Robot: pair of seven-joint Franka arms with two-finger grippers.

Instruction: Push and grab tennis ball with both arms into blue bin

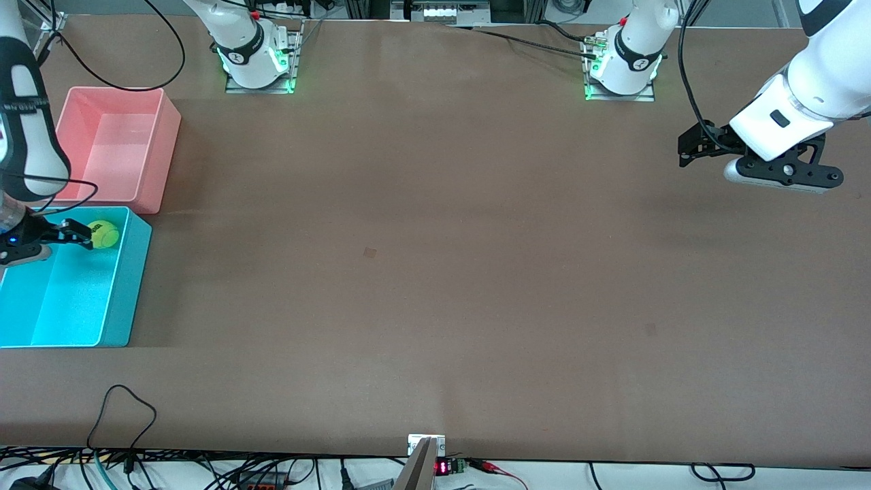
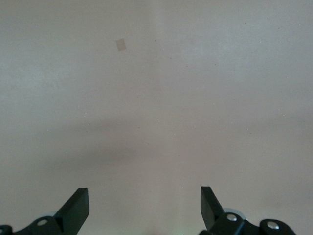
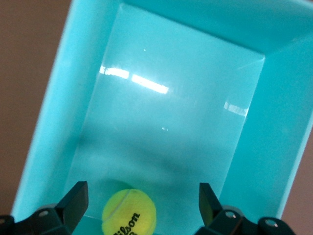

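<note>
Tennis ball (image 3: 129, 211) inside blue bin (image 3: 274, 161)

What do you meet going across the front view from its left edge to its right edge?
right gripper → tennis ball, inside the blue bin → right arm's base → left arm's base → left gripper, open above the table.

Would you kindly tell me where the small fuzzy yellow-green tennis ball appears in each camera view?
Front view: the small fuzzy yellow-green tennis ball lies in the bright cyan-blue rectangular plastic bin, in the corner nearest the pink tub, by the right gripper.
Left wrist view: not in it; only bare table.
Right wrist view: the ball sits between the open fingers.
Shared landmark: the blue bin.
</note>
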